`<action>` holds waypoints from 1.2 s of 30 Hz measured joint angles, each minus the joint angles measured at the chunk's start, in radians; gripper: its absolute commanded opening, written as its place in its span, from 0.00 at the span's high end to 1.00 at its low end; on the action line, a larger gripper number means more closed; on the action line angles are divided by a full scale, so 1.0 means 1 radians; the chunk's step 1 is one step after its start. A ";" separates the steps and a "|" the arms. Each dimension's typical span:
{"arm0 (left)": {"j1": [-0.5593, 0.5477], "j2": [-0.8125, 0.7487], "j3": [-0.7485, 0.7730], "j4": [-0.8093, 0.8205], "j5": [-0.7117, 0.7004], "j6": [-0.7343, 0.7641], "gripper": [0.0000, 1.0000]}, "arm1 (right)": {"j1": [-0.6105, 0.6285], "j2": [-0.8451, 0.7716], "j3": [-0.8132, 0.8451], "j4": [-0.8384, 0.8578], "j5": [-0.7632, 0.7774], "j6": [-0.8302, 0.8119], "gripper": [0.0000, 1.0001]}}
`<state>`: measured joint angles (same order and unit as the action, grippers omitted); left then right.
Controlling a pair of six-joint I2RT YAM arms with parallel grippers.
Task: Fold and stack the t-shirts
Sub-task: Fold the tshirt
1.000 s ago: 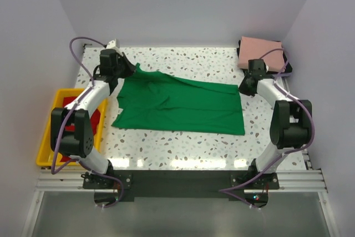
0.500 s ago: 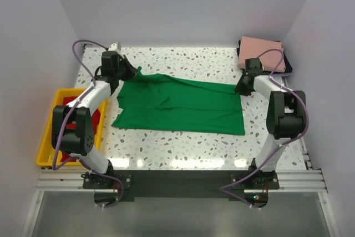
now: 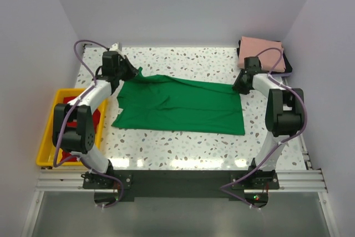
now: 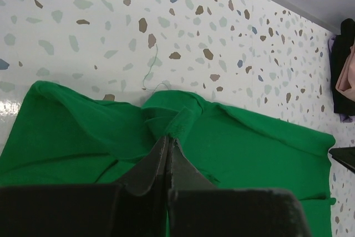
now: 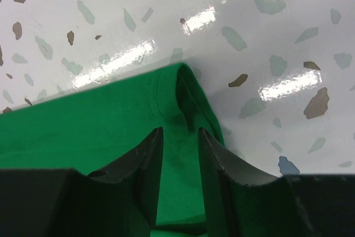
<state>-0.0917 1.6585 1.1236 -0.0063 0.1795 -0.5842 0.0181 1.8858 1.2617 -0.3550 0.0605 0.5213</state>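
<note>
At nine o'clock off the speckled table (image 3: pixel 183 149), a yellow tray (image 3: pixel 45 144) holds a red t-shirt (image 3: pixel 99 119), half hidden behind the left arm. Toward eleven o'clock the left gripper (image 4: pixel 168 140) is raised over the far left part of the green t-shirt (image 3: pixel 188 106). Its fingers are pressed together on a raised fold of the green cloth, which rucks up around the tips. The green t-shirt lies spread across the middle of the table, wrinkled at its left end and flatter toward the right. At about two o'clock from the centre, the right gripper (image 5: pixel 180 132) is down at the shirt's far right corner. Its two fingers (image 5: pixel 145 156) stand a little apart with the hemmed corner lying between them, so it holds nothing. In the far right corner, at one o'clock, a folded salmon pink t-shirt (image 3: pixel 260 48) rests on something dark (image 4: pixel 339 48).
</note>
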 measured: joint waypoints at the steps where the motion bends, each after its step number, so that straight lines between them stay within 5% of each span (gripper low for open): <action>1: 0.000 0.000 0.000 0.000 0.000 0.000 1.00 | 0.001 0.005 0.002 0.000 0.000 0.000 0.64; 12: 0.000 0.008 0.004 0.001 0.001 0.000 1.00 | 0.008 0.039 0.018 0.001 0.000 0.003 0.60; 36: 0.000 0.013 0.019 -0.003 0.004 0.001 1.00 | 0.010 0.057 0.065 -0.017 -0.003 0.021 1.00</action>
<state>-0.0917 1.6718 1.1427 -0.0093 0.1837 -0.5835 0.0280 1.9427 1.3266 -0.3717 0.0570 0.5423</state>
